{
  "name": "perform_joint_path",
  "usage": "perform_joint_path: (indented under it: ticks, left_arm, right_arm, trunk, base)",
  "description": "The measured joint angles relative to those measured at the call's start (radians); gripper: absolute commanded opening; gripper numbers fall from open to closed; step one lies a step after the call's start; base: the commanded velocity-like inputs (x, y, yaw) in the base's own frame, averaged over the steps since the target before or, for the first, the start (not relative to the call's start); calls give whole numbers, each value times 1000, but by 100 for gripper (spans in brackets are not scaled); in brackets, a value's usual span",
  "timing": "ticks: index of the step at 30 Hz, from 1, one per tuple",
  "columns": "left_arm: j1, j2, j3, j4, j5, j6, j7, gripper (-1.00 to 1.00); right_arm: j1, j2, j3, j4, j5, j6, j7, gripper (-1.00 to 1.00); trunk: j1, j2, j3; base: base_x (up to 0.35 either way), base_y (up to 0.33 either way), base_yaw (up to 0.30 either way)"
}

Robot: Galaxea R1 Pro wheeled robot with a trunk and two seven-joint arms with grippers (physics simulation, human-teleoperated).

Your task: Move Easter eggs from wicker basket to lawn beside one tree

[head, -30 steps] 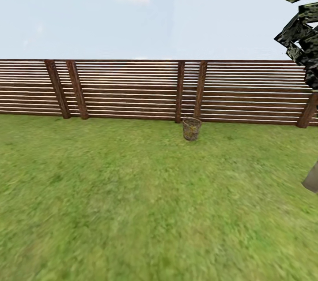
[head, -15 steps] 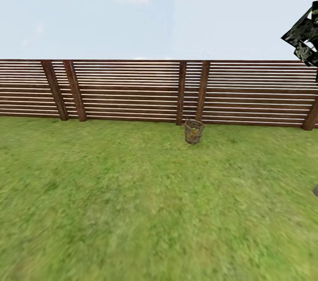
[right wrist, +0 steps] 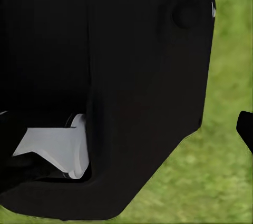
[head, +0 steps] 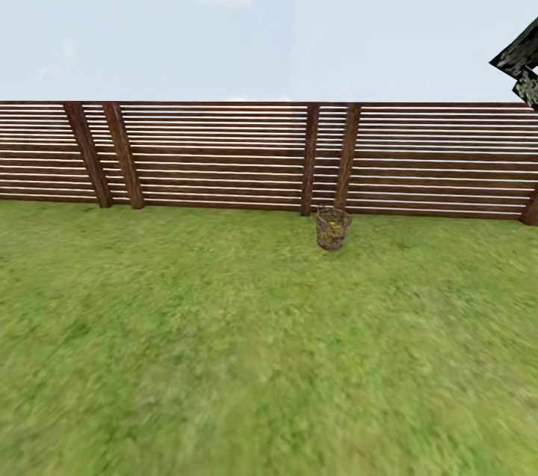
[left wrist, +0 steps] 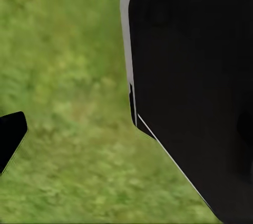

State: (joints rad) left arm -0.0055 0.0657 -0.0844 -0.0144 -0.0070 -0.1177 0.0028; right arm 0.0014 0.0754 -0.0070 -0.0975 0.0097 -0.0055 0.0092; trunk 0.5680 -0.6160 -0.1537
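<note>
Three Easter eggs (head: 331, 231) showing as yellow flecks inside the wicker basket (head: 332, 229), sitting at twelve o'clock on the lawn (head: 224, 356) just before the fence (head: 224, 155). Closing in: basket looming slightly nearer, tree (head: 523, 50) foliage sliding out toward two o'clock. Approaching, not yet reaching. Cannot tell either pincer's spread.

Fenced garden, short green lawn (head: 224, 356), brown slatted wooden fence (head: 224, 155), tree foliage (head: 523, 57), open sky
</note>
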Motion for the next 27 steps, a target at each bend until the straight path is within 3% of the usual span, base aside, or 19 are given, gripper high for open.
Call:
perform_joint_path:
  ticks: [6,27]
  left_arm:
    - [0,0,-2,0,0,0,0,100]
    - [0,0,-3,0,0,0,0,100]
  right_arm:
    - [0,1,-3,-1,-1,0,-1,100]
    - [0,1,-4,1,-1,0,-1,100]
  trunk:
    - [0,0,1]
    - [0,0,6]
  base:
    - [329,54,-120]
    - [329,52,-241]
